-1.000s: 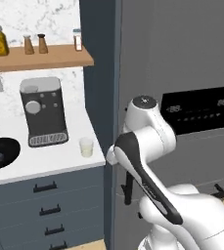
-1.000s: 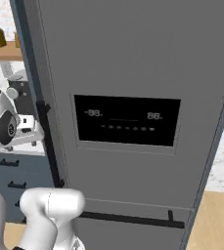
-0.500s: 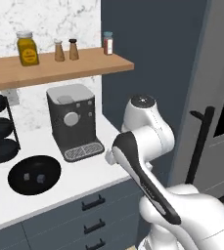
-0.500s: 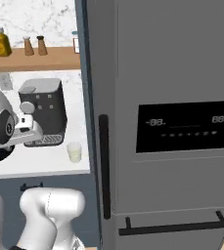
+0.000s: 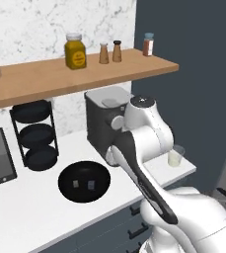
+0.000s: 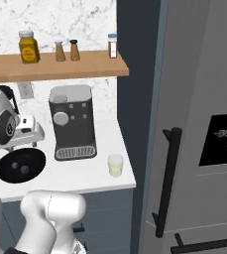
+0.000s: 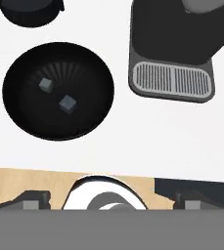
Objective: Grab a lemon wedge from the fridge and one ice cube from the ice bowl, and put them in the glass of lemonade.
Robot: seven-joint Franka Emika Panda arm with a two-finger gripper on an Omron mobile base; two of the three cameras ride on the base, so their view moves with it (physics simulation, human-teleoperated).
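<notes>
Ice bowl (image 7: 59, 129) holds two cubes; one lemonade glass (image 6: 115, 165) on counter (image 6: 85, 176).

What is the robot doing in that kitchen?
The robot's arm is up over the white counter, with its open gripper holding nothing. Below it sits the black ice bowl with two ice cubes inside. The glass of lemonade waits near the counter's edge, beside the coffee machine. The fridge door is shut, so no lemon wedge or ice has gone into the glass yet, as far as the pictures show.
</notes>
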